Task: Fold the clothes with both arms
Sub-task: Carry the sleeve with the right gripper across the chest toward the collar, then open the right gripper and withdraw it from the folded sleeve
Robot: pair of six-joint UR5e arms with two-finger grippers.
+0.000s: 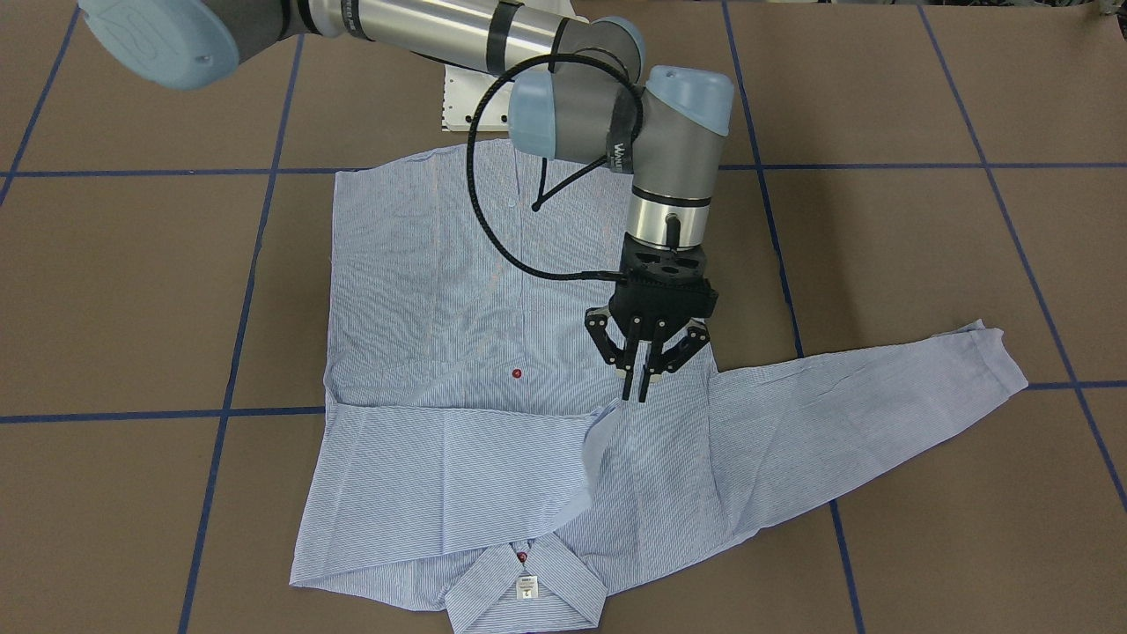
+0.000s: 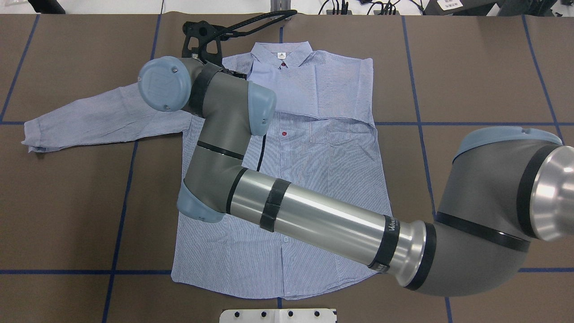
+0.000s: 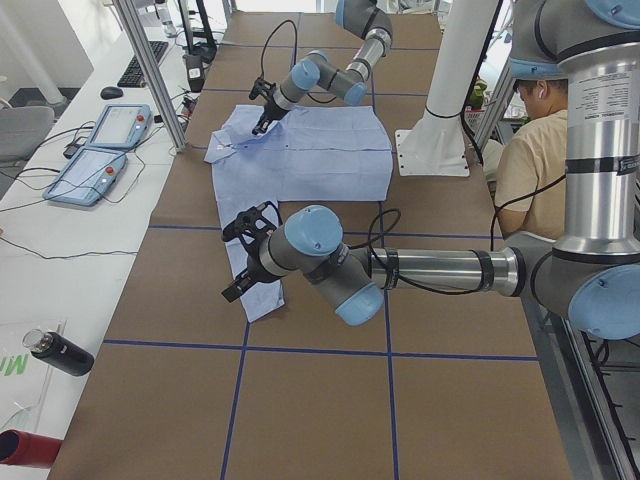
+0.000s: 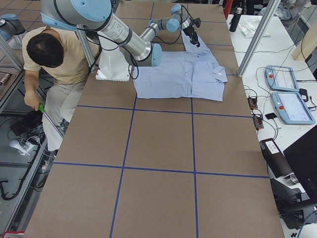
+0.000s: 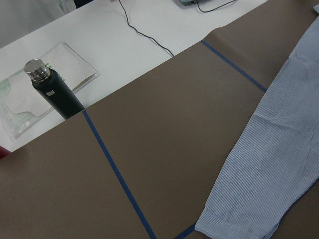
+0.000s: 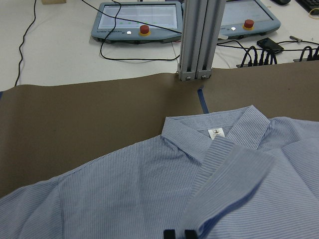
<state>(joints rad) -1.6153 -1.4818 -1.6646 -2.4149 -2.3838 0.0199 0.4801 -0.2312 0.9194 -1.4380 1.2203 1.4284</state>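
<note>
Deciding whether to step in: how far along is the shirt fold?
Done: first sleeve lies folded across the shirt front. In hand: right gripper, fingers together, sits by that sleeve's cuff; grip unclear. Remaining: other sleeve lies spread out, body unfolded; left gripper looks poised near its cuff.

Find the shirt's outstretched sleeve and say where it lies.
In the overhead view the outstretched sleeve runs flat from the shirt toward the left end of the table, on the robot's left, its cuff ending at a blue tape line.
</note>
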